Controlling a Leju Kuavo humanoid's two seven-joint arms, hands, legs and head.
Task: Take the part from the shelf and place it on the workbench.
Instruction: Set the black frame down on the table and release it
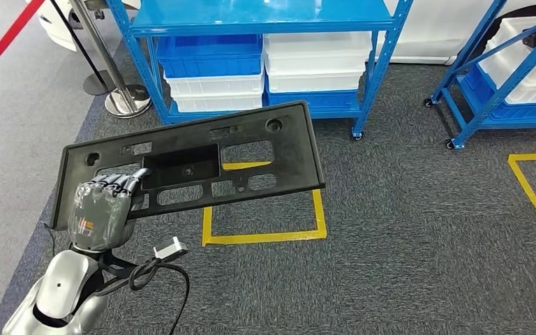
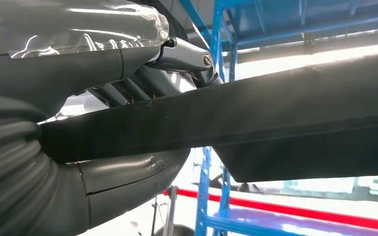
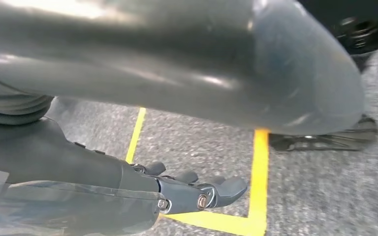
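Progress: the part [image 1: 195, 164] is already off the shelf [image 1: 265, 21] and hangs in the air over the floor, so I judge the taking step as done. The carrying and the placing are left. No desk is visible in these pictures, so I cannot say how far away it is.

Part, place: it is held in front of the robot, near side of the shelf, above the grey carpet [image 1: 405, 244] and partly over a yellow square marking [image 1: 265, 236]. Its right end stands a little higher than its left end.

Left hand: the left hand [image 1: 105, 202] holds the part at its near left edge. The fingers [image 1: 122, 183] lie curled over the top face, and in the left wrist view the thumb [image 2: 128, 174] presses from the under side, so the edge is pinched between them.

Right hand: the right hand [image 3: 197, 191] hangs over the floor and holds nothing. Its fingers are a little curled and lie close together; I cannot tell more.

Part, material and shape: a long, flat, black panel, probably moulded plastic, matt surface, with a raised rim, several rectangular openings and some round holes.

Surroundings: blue metal shelf with blue and white plastic bins [image 1: 216, 77]; the carpet is rough and speckled.
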